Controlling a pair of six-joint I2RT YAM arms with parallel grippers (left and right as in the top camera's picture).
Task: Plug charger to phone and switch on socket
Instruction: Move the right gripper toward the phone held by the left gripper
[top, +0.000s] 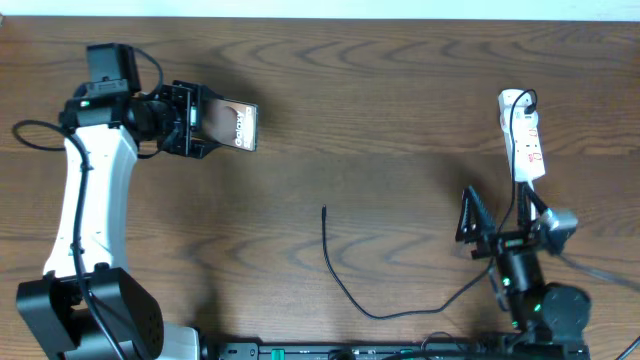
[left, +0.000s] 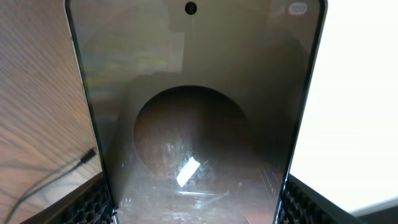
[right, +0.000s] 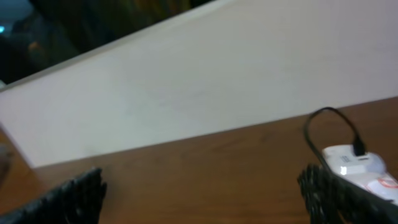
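phone (top: 235, 125) at the far left of the wooden tabletop (top: 380, 120), gripped across its sides by the left claw (top: 205, 122). right claw (top: 497, 215) spread wide, holding nothing, near the white socket (top: 525, 140). charger (top: 326, 250) cable lies loose mid-tabletop, its tip well apart from the phone.

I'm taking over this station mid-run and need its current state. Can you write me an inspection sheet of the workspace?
Surface: dark wood-grain table.
Job's things: phone gripped at far left; socket at far right; charger lying loose, its tip not in the phone.
Clutter: nothing seen.
Grippers: left pincer shut on the phone; right pincer open and empty, just short of the socket.
Cables: charger lead curves across the table's middle; a black plug sits in the socket.
Surroundings: pale wall behind the table.
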